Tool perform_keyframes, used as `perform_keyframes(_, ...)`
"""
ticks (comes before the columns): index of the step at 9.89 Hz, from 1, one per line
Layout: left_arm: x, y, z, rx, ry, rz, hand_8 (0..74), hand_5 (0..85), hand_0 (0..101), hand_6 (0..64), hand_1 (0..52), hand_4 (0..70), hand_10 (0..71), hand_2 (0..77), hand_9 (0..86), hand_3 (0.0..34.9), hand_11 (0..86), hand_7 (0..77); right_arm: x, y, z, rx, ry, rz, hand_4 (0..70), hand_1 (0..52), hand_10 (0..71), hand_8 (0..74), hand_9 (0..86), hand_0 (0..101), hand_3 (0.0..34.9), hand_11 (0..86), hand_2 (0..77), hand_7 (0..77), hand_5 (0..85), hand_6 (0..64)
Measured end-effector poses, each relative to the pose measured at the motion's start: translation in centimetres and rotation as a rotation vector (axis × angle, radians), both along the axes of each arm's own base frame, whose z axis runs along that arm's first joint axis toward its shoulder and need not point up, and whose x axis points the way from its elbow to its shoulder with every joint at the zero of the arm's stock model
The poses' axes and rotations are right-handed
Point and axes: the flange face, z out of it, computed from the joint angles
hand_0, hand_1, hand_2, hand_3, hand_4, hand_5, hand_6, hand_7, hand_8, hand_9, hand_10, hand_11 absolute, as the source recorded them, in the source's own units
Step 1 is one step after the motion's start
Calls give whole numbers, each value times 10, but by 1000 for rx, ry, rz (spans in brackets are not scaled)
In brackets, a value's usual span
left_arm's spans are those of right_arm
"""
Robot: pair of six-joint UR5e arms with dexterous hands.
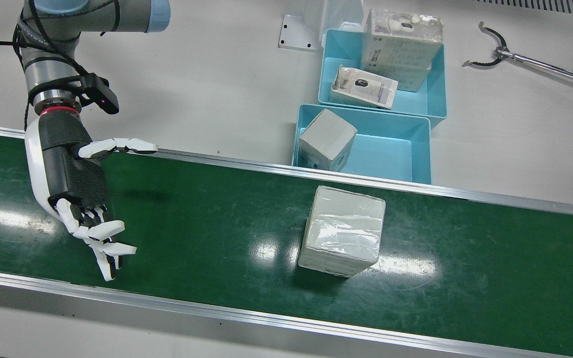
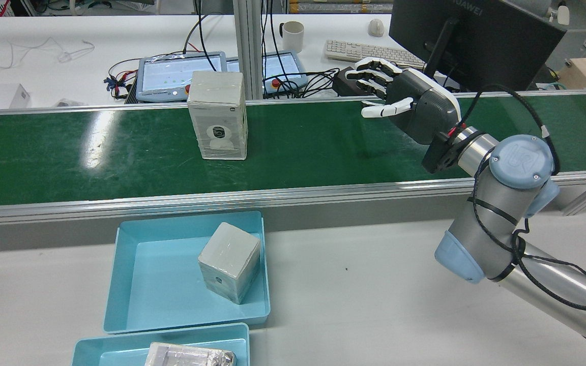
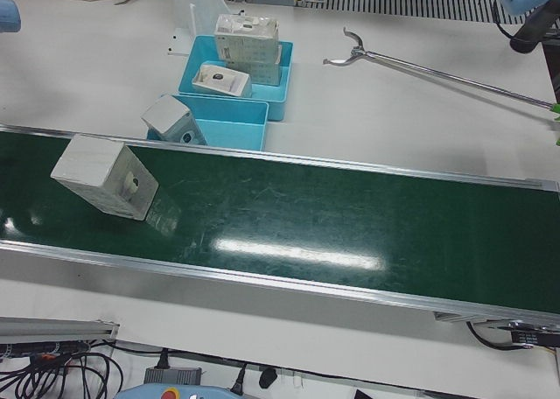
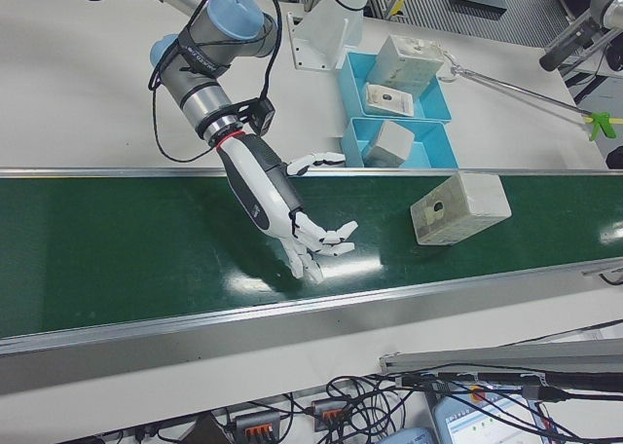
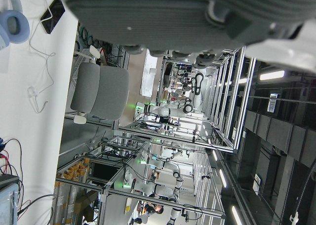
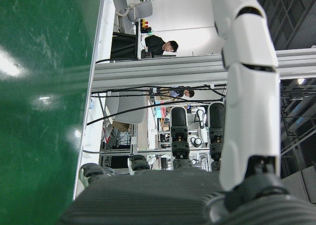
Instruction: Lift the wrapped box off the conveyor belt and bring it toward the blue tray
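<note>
The wrapped box stands on the green conveyor belt, in front of the nearer blue tray. It also shows in the rear view, left-front view and right-front view. My right hand hovers open over the belt, well to the side of the box and apart from it; it also shows in the rear view and right-front view. Its fingers are spread and empty. Of my left hand only the palm shows, away from the belt.
The nearer tray holds another wrapped box. A second blue tray behind it holds three packages. A metal grabber tool lies on the white table. A monitor and cables stand beyond the belt's far rail.
</note>
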Motion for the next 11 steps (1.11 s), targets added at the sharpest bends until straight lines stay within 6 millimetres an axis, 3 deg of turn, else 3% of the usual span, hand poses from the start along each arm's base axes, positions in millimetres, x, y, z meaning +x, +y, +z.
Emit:
perform_keyframes(9, 0, 0, 0, 0, 0, 0, 0, 11, 0, 0, 0, 0, 5, 5, 0, 0, 0, 5, -1, 0, 0, 1, 7, 2, 104, 147, 5, 0, 60, 480, 279, 16, 180, 278, 387, 33)
perform_keyframes(11, 0, 0, 0, 0, 0, 0, 0, 11, 0, 5, 0, 0, 5, 11, 0, 0, 0, 0, -4, 0, -2, 11, 15, 5, 98, 147, 5, 0, 60, 482, 239, 16, 185, 267, 398, 27)
